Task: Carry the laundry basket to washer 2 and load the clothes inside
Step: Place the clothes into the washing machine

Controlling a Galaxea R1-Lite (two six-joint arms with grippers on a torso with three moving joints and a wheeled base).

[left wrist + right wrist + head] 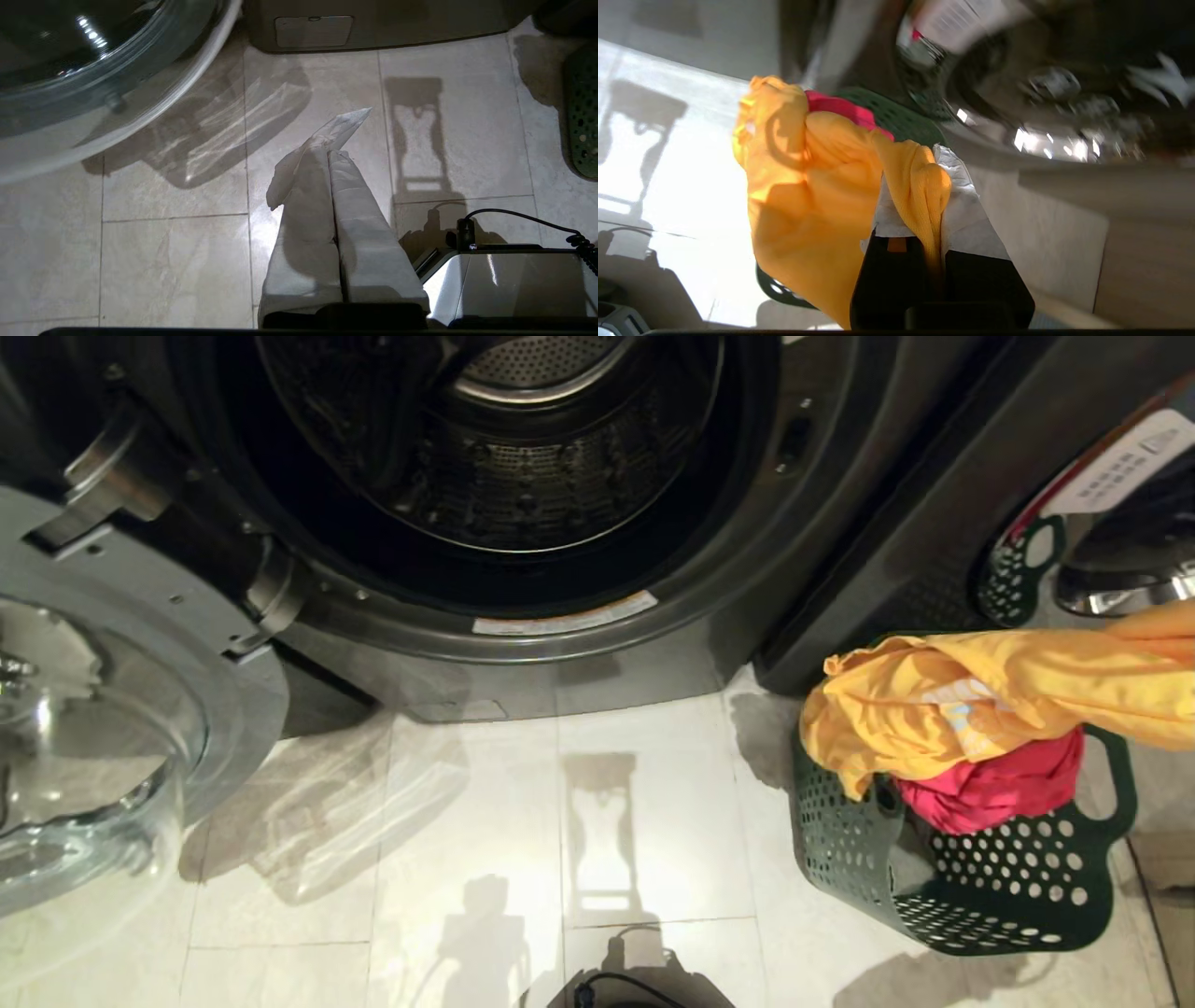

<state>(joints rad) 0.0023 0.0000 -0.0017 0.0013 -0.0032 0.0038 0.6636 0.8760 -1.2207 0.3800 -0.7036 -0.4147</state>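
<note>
The dark green laundry basket point(980, 896) stands on the floor tiles to the right of an open dark grey washer point(784, 551); the washer's number label is out of view. Its drum point(523, 476) looks empty. A yellow garment point(934, 700) stretches from the basket's top to the right edge of the head view, over a pink garment point(999, 789) still inside. In the right wrist view my right gripper point(924, 186) is shut on a fold of the yellow garment point(798, 196), above the basket point(901, 121). My left gripper point(329, 151) hangs shut and empty over the floor.
The washer's glass door point(112, 728) is swung open at the left, low over the tiles. A second dark washer point(934, 523) stands right behind the basket and mirrors it. My own base point(504, 280) with a black cable sits at the near edge.
</note>
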